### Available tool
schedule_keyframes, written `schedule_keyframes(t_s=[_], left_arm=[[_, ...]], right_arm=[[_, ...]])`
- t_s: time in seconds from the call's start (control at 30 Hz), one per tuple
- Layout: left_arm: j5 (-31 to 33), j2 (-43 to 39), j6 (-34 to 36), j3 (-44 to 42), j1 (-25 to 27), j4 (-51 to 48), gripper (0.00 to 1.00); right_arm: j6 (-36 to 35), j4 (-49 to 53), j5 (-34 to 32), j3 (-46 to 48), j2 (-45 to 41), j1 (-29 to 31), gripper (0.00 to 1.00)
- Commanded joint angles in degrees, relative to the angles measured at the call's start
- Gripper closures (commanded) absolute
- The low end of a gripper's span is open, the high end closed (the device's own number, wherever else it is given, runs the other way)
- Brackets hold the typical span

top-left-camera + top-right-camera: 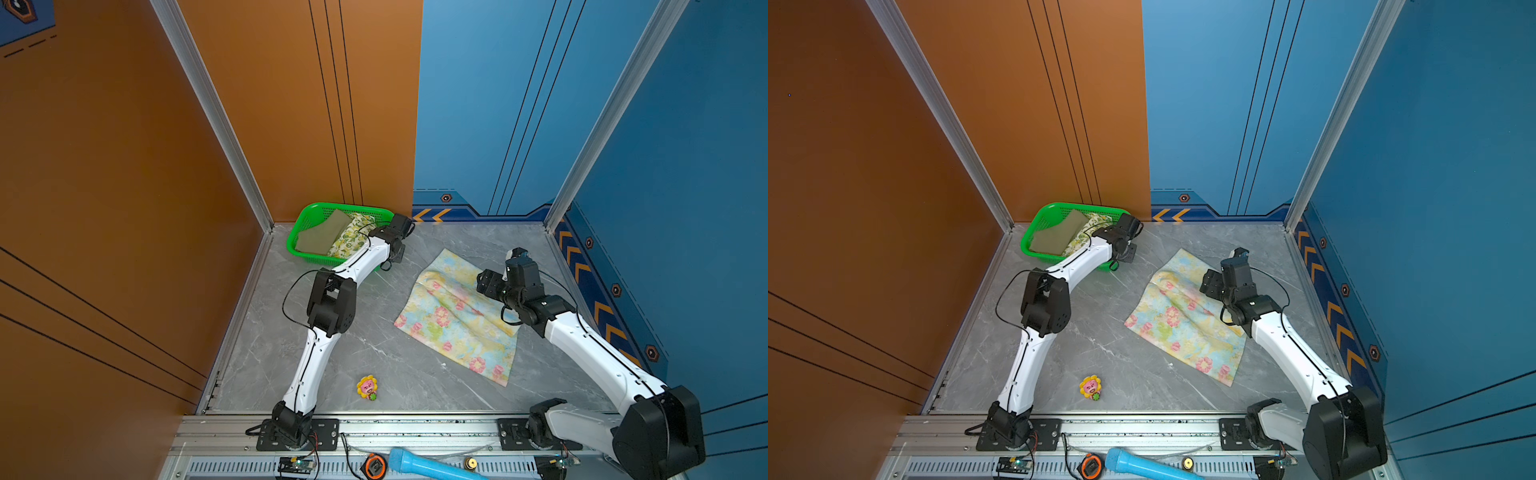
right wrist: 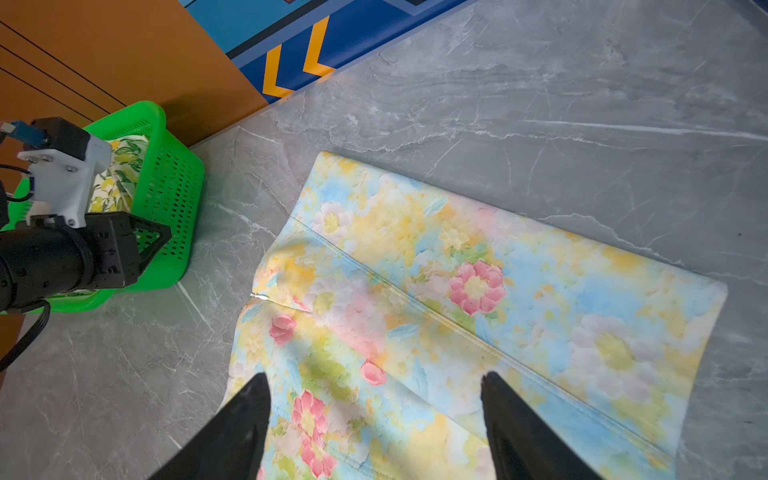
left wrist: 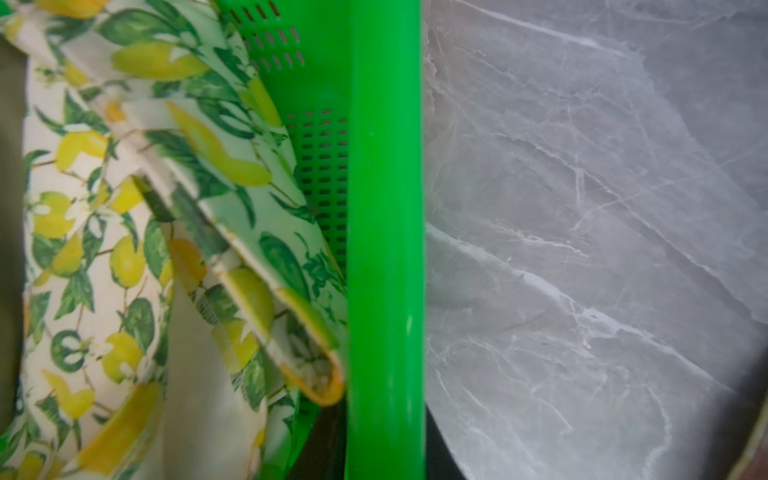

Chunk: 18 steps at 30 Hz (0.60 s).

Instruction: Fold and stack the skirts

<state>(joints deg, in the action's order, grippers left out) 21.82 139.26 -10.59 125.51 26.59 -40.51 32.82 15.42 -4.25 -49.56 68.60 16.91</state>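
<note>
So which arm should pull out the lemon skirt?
Probably the left arm: it reaches the edge of the green basket, beside the lemon skirt. The right arm has its jaws open over the flowery skirt.

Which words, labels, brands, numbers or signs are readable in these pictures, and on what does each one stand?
No word, brand or number is readable in any view.
Signs without text: orange chevrons on the blue wall strip.
Hexagon marks on that strip: too small to read.
Circuit board by the front rail: print too small to read.
</note>
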Motion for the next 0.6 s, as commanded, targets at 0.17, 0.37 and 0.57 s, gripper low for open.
schedule_keyframes(t_s=[0.17, 0.37, 0.57], left_arm=[[0.2, -0.8, -5.9, 0.5, -3.9, -3.1, 0.87], [-3.6, -1.7, 0.7, 0.2, -5.8, -2.9, 0.82], [-7.2, -2.9, 4.7, -0.7, -8.1, -2.7, 0.73]], right_arm=[[-0.6, -0.8, -2.0, -0.2, -1.0, 1.0, 0.2], [-0.7, -0.8, -2.3, 0.6, -1.6, 1.3, 0.2], [-1.3, -0.9, -1.0, 0.9, -0.8, 1.3, 0.2]])
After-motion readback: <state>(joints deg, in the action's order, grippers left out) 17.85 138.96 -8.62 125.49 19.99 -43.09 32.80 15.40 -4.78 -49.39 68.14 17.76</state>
